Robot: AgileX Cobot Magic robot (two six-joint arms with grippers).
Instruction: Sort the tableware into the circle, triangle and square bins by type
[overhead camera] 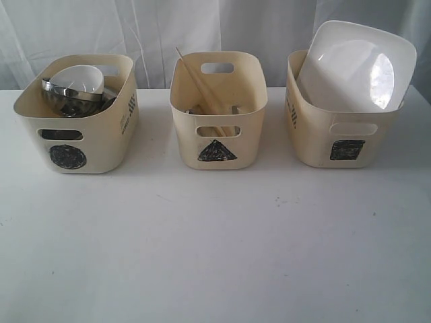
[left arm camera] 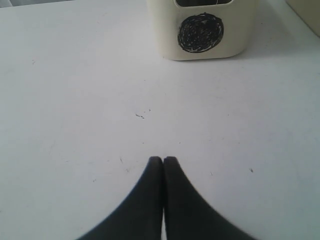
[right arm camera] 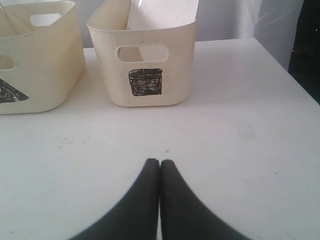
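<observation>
Three cream bins stand in a row on the white table. The circle bin (overhead camera: 101, 151) on the left holds a steel bowl (overhead camera: 67, 99) with a small white bowl (overhead camera: 82, 77) on top. In the triangle bin (overhead camera: 252, 134) in the middle, wooden chopsticks (overhead camera: 195, 84) lean up past the rim, with steel cutlery dimly visible below. A large white plate (overhead camera: 357, 67) stands tilted in the square bin (overhead camera: 310, 145) on the right. My left gripper (left arm camera: 163, 159) is shut and empty over bare table, short of the circle bin (left arm camera: 240, 35). My right gripper (right arm camera: 159, 161) is likewise shut and empty, in front of the square bin (right arm camera: 175, 75).
The white table (overhead camera: 215, 242) stretches bare in front of the bins. A pale curtain (overhead camera: 202, 27) hangs behind them. In the right wrist view the table's edge (right arm camera: 300, 80) runs beside a dark gap.
</observation>
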